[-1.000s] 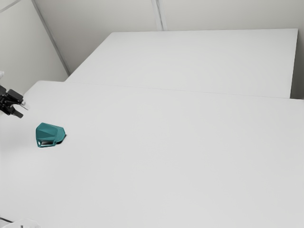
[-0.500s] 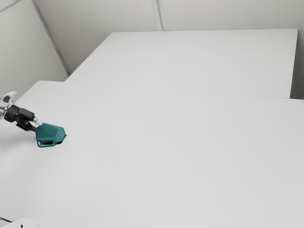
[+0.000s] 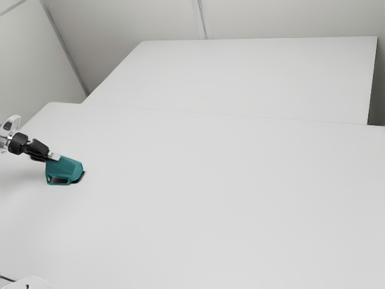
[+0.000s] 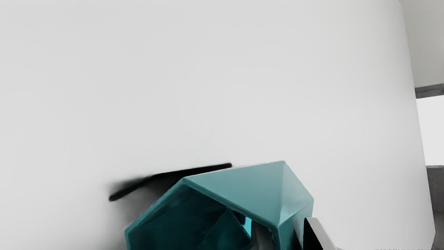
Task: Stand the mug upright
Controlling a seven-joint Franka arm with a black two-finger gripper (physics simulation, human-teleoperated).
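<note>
Mug: teal, faceted, on its side over the tabletop, not upright. Gripper closed on the mug wall near the rim. In the wrist view, one finger is inside the mouth, the other finger against the outer face; wall pinched between them.

Mouth opens toward the gripper; interior reads dark teal. Handle is on the side facing the exterior view's bottom. Dark shadow along the lower side of the mug, at the end away from the gripper. Cannot tell whether the mug bears fully on the tabletop.

Location: mug near the tabletop's end at the exterior view's left, inward from the far corner on that side, well apart from the long far edge. The arm enters from the exterior view's left, sloping down to the mug.

Farther out: a second white surface lies beyond the long far edge, pale wall panels behind it. A white rounded part, cut off by the frame, sits at the exterior view's bottom left corner; identity unclear.
</note>
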